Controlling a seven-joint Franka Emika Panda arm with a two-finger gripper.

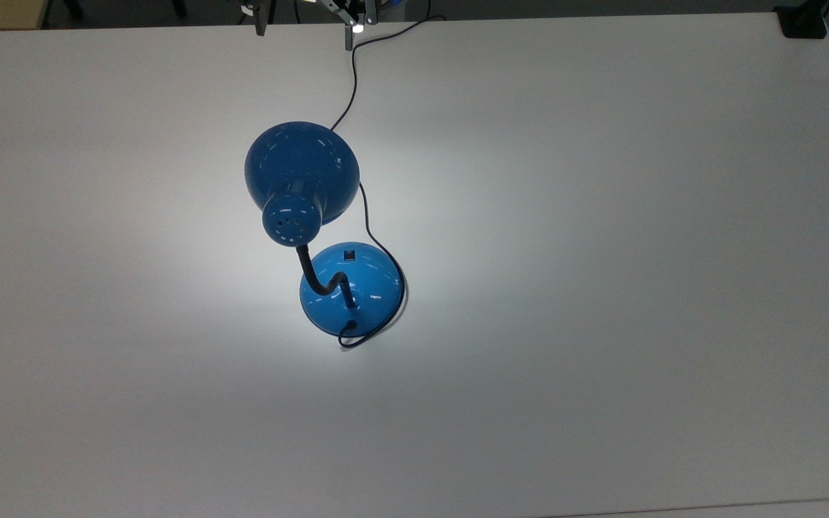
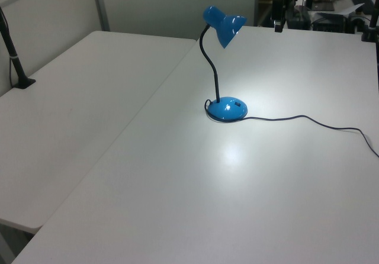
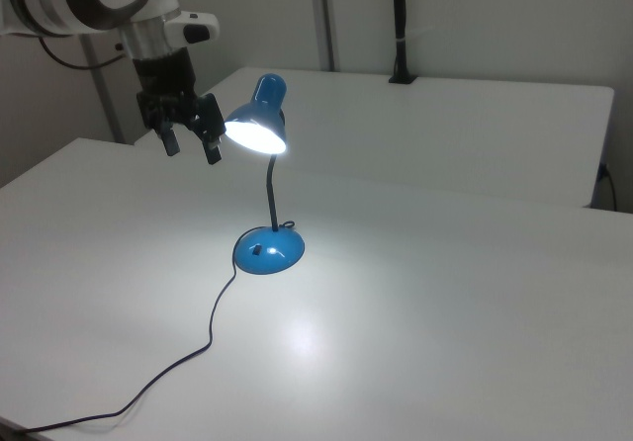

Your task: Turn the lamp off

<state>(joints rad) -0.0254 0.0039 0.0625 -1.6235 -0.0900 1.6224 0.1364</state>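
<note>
The glossy blue gooseneck desk lamp (image 3: 267,194) is lit mid-tabletop (image 3: 445,293). The end effector (image 3: 191,134), fingers spread wide and empty, risks bumping the shade if it descends to the base switch (image 3: 258,250).

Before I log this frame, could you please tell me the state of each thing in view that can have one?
lamp: on, lighting the table.
switch: untouched, on the lamp's base.
cord: slack on the table.
gripper: open, in the air beside the shade.
</note>
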